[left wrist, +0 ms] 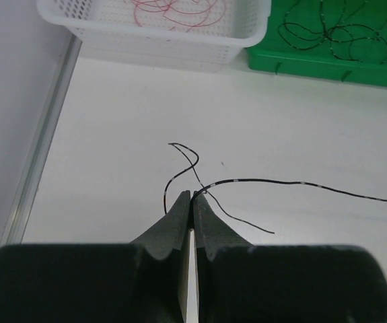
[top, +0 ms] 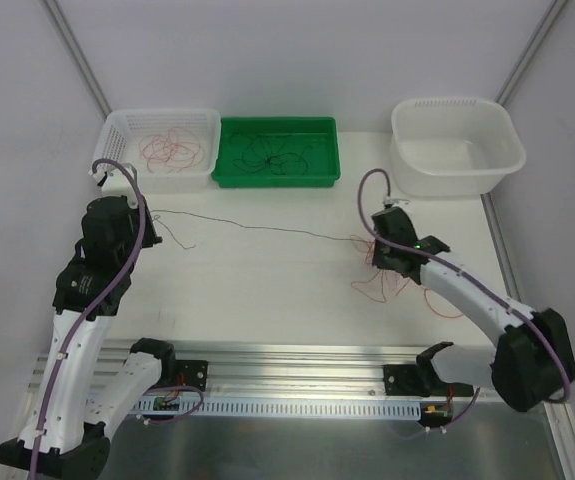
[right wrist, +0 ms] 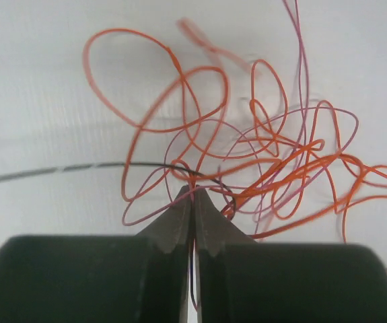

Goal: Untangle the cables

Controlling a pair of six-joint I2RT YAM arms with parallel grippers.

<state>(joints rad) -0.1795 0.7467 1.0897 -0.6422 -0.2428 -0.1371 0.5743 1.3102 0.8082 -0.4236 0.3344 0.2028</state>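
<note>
Left and right jaws are clamped on the black wire (top: 267,230); freeing it from the orange-red tangle (right wrist: 307,147) is judged underway, so gentle separation is needed.

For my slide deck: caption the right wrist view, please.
Right gripper shut on the black cable where it enters the orange and pink tangle.

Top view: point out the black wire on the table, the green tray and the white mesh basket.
black wire (top: 247,227), top view, middle of the stretched span.
green tray (top: 267,182), top view, near wall.
white mesh basket (top: 157,181), top view, near wall.
</note>
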